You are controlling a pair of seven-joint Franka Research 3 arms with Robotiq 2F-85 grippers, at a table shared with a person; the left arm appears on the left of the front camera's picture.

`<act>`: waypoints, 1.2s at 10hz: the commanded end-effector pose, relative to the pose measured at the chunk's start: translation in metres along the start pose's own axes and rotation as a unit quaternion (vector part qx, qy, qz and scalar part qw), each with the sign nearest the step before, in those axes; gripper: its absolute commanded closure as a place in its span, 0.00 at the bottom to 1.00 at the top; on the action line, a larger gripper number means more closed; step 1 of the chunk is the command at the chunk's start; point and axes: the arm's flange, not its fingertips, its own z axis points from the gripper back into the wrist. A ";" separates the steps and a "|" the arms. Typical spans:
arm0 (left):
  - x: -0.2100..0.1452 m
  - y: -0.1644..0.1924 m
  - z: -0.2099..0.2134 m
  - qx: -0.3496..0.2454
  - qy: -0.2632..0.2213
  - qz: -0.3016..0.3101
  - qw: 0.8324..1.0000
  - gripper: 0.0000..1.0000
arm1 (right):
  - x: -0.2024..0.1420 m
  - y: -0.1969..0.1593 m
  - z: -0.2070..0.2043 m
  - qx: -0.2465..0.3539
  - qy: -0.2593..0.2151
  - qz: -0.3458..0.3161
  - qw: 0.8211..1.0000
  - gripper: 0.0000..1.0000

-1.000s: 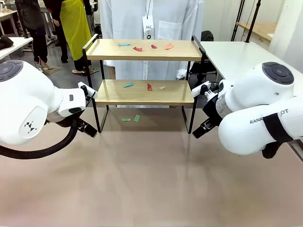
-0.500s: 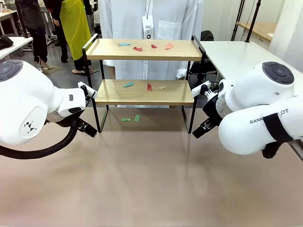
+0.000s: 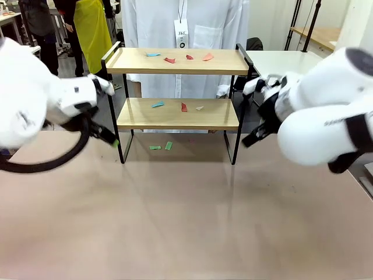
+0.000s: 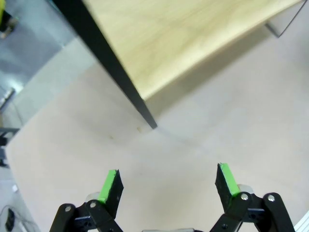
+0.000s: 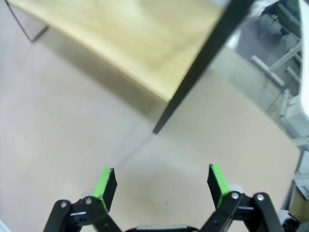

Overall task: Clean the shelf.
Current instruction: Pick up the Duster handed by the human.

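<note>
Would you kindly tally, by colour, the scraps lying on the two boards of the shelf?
Blue scraps: 2
Red scraps: 3
Orange scrap: 1
Pale scrap: 1
Total: 7

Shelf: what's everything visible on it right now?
The shelf is a two-tier rack of light wooden boards in a thin black metal frame with raised end rails. It stands upright on the beige table, toward the far side, in front of a person in white. Small coloured paper scraps lie on it, four on the top board and three on the lower.
</note>
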 end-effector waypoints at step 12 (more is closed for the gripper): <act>-0.078 0.211 0.076 -0.206 -0.168 -0.124 0.956 0.00 | -0.123 -0.234 0.100 0.146 -0.187 0.034 0.971 0.00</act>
